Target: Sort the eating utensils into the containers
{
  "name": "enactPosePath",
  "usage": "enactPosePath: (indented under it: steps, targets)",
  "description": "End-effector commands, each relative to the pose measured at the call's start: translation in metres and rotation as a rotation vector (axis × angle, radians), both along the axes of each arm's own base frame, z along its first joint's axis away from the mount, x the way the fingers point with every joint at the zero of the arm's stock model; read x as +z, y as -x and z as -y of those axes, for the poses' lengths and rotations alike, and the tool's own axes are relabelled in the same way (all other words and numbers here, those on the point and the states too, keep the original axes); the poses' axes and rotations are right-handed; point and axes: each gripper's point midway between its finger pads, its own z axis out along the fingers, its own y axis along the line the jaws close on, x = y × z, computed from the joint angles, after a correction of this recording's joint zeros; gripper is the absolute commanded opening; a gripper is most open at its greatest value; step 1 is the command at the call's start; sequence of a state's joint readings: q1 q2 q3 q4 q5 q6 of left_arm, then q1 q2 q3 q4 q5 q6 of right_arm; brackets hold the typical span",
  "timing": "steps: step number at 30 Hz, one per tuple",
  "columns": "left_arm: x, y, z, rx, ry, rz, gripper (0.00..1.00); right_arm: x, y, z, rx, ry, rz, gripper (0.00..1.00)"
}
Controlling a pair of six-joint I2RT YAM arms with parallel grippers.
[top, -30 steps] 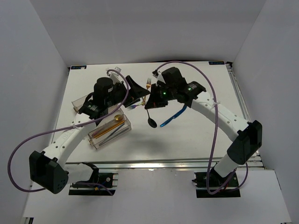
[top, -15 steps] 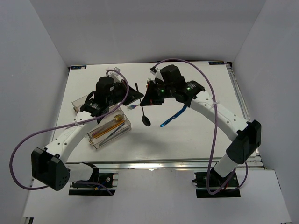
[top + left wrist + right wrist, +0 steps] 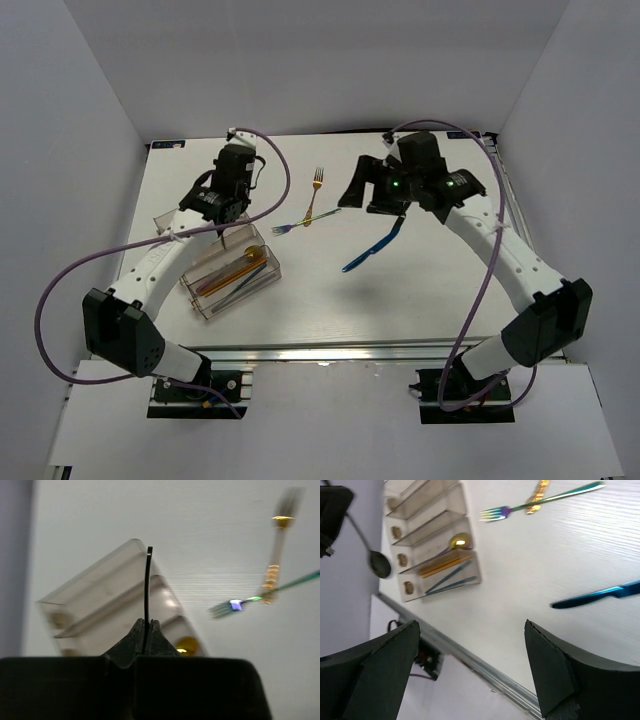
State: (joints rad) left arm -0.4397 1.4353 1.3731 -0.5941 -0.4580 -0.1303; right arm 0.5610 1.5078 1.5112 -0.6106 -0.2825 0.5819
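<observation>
Whereas a second ago the right gripper carried the black spoon at mid-frame, the left gripper (image 3: pixel 146 629) now has it. Its jaws are pressed together on the thin handle of the black spoon (image 3: pixel 147 587), and it has swung to the upper left, above the clear tray (image 3: pixel 238 297). A gold spoon (image 3: pixel 247 262) lies in one of the tray's lower compartments. At centre, the gold fork (image 3: pixel 318 180), iridescent fork (image 3: pixel 306 219) and blue knife (image 3: pixel 374 246) lie unmoved on the table (image 3: pixel 420 290). The right gripper (image 3: pixel 470 627) has pulled back to the upper right, fingers spread wide and empty. Small tags (image 3: pixel 168 145) at the table's far corners are too small to read.
</observation>
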Motion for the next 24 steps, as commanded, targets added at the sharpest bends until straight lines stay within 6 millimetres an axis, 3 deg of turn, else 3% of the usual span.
enactPosePath:
  steps: [1,2,4,9,16,22,24]
  targets:
    - [0.035,-0.004,-0.074,0.15,-0.489,0.092,0.0,-0.002,0.015,0.036,-0.014,0.084,0.031,0.89]
    - [0.025,-0.005,-0.077,0.143,-0.525,0.083,0.0,-0.005,0.018,0.04,-0.003,0.095,0.034,0.89]
    - [0.028,-0.017,-0.073,0.11,-0.548,0.144,0.0,-0.009,0.025,0.048,-0.001,0.1,0.026,0.9]
    - [-0.01,-0.029,-0.063,0.001,-0.591,0.125,0.0,-0.021,0.041,0.051,0.054,0.1,-0.012,0.89]
    - [-0.063,-0.022,-0.072,-0.032,-0.573,0.098,0.0,-0.009,0.044,0.056,0.062,0.1,0.022,0.89]
    - [-0.099,-0.011,-0.071,-0.075,-0.524,0.041,0.0,-0.012,0.043,0.06,0.05,0.117,0.02,0.89]
    - [-0.106,-0.008,-0.072,-0.081,-0.52,0.029,0.07,-0.012,0.042,0.058,0.048,0.107,0.016,0.89]
